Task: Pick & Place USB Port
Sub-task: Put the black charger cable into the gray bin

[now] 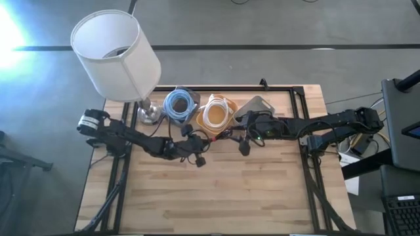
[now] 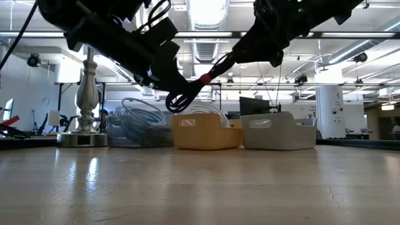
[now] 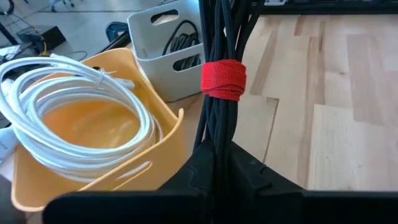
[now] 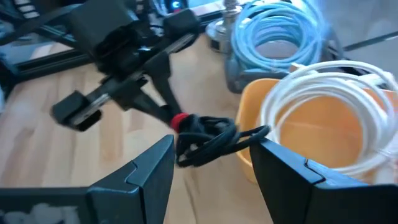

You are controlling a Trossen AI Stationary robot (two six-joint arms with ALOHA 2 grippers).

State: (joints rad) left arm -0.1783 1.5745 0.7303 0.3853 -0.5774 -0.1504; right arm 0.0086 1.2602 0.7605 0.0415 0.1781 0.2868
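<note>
A black cable bundle [image 3: 219, 118], bound by a red strap [image 3: 224, 79], is lifted above the table in front of the bins. My left gripper [image 3: 217, 152] is shut on it; it also shows in the high view [image 1: 197, 155] and the low view [image 2: 175, 87]. My right gripper [image 4: 214, 165] is open. Its fingers stand on either side of the bundle's free loops [image 4: 208, 140], and I cannot tell whether they touch. The red strap [image 2: 203, 79] shows between the two arms. The yellow bin [image 1: 205, 124] with white cable stands just behind. My left gripper pinches the bundle between its two fingers a short way from the red strap [image 4: 180, 121], with the cords running along the fingers. The bundle is lifted clear of the table. One loop [image 2: 181, 100] hangs below the fingers and the rest reaches toward the right gripper.
Three bins stand in a row at the far edge: a grey one with blue cable [image 1: 178, 105], the yellow one [image 2: 206, 134], and a pale one [image 2: 278, 131] holding black cable [image 3: 183, 34]. A lamp [image 1: 115, 52] stands at the far left. Bare wood [image 1: 223, 196] lies nearer.
</note>
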